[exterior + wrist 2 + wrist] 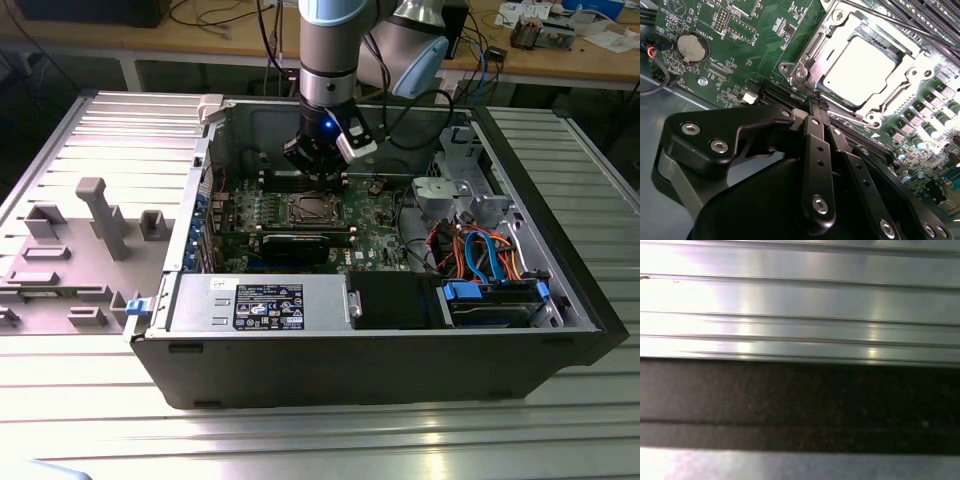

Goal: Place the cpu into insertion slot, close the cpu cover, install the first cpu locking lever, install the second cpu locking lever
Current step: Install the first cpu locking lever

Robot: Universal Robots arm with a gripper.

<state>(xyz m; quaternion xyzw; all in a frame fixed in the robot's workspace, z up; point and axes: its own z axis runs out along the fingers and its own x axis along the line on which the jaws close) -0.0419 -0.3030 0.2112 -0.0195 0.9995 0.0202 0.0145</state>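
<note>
The cpu [857,70], a flat silver-grey square, lies in the insertion slot [800,74] on the green board. The cpu cover [910,82], a silvery frame with a large window, lies flat around the chip. A thin metal lever rod [900,25] runs along one side of the socket. In the second wrist view my gripper [817,102] has its black fingers pressed together with nothing between them, the tips just off the socket's edge, over a long black slot. In the exterior view the gripper [320,168] hangs low inside the open case, just behind the socket [312,208].
The open computer case [400,370] holds a power supply [260,302] at the front, with a drive cage and blue and orange cables [490,262] on the exterior view's right. A grey fixture [95,225] lies outside it. A coin battery [692,47] sits on the board. Ribbed metal [800,300] shows in the first wrist view.
</note>
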